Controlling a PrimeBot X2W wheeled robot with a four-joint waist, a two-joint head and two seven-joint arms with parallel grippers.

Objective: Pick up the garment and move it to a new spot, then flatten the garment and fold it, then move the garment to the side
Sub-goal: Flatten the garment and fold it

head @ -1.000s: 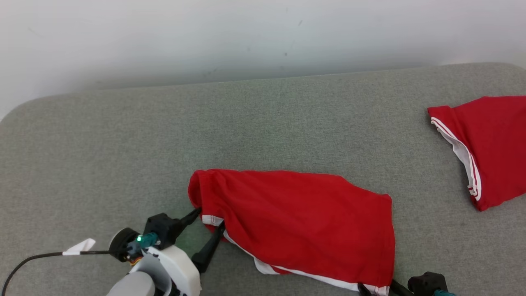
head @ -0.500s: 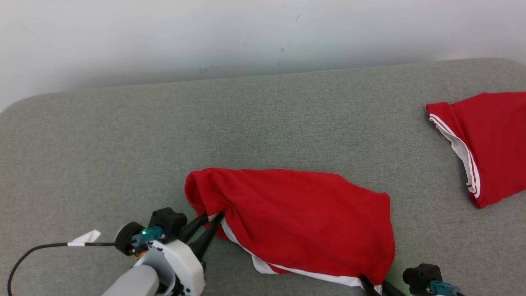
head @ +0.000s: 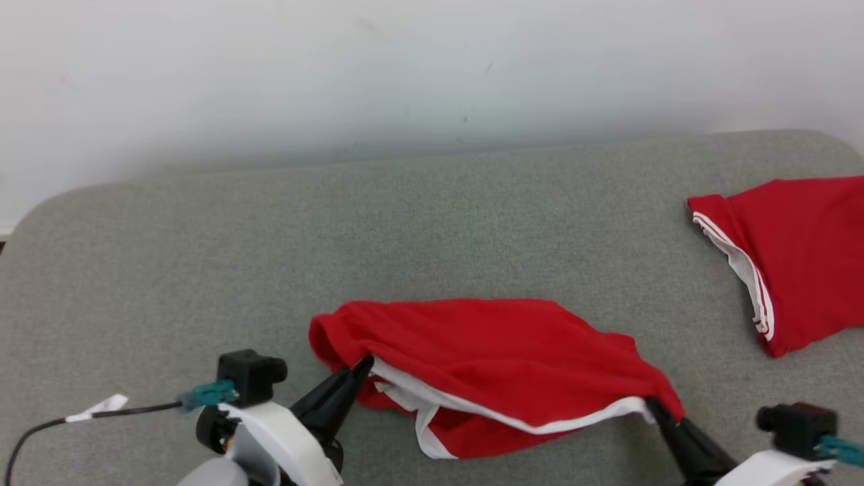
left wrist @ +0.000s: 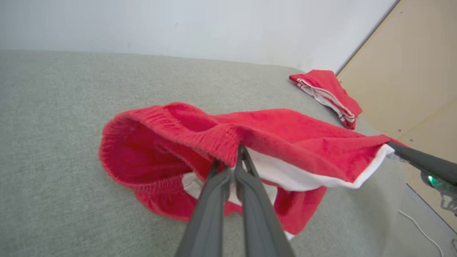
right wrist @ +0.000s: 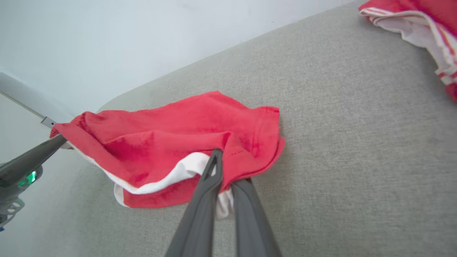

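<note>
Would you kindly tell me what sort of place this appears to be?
Probably an indoor test area for folding laundry: a grey fabric-covered surface holding the garment, a white wall behind, a tan board panel beside.

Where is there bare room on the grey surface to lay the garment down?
Bare: the left of the grey surface, and the strip between the garment and the wall. A gap separates it from the second red garment. Crowded: near edge, where left tool and right tool grip it.
</note>
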